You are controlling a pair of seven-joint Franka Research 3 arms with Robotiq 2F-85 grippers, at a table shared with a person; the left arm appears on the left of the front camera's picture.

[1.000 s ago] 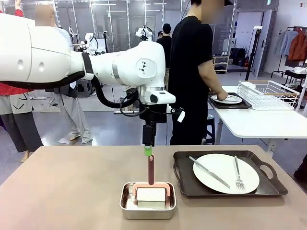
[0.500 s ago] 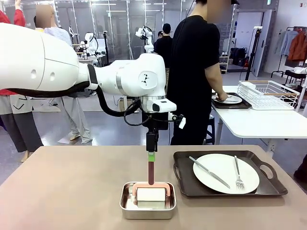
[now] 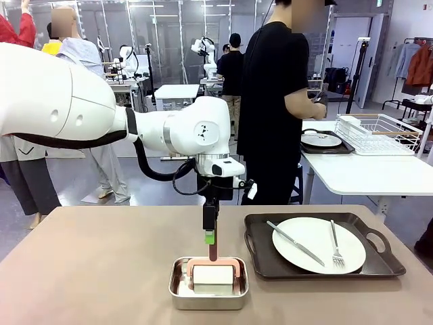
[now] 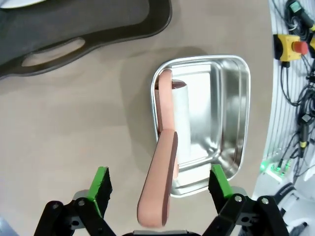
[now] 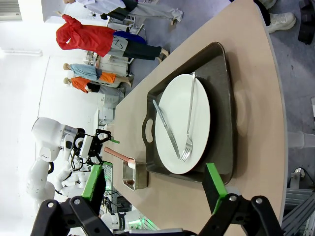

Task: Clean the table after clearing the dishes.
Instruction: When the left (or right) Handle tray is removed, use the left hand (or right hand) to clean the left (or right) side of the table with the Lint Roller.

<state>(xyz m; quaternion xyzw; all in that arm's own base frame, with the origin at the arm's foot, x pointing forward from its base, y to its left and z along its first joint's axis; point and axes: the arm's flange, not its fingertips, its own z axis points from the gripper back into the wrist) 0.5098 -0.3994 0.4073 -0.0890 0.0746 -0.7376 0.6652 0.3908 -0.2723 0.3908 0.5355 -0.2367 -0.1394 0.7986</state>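
progress: we see plate tray (image 3: 260, 261) lower right uncleared, table (image 3: 101, 271) unwiped
left gripper (image 4: 159, 174): open astride roller handle (image 4: 158, 196)
right gripper (image 5: 153, 172): open, empty

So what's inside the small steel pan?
A roller: its white roll lies in the steel pan, and its pink handle sticks up out of it between the left gripper's open jaws, ungripped. The pan floor under the roll is covered.
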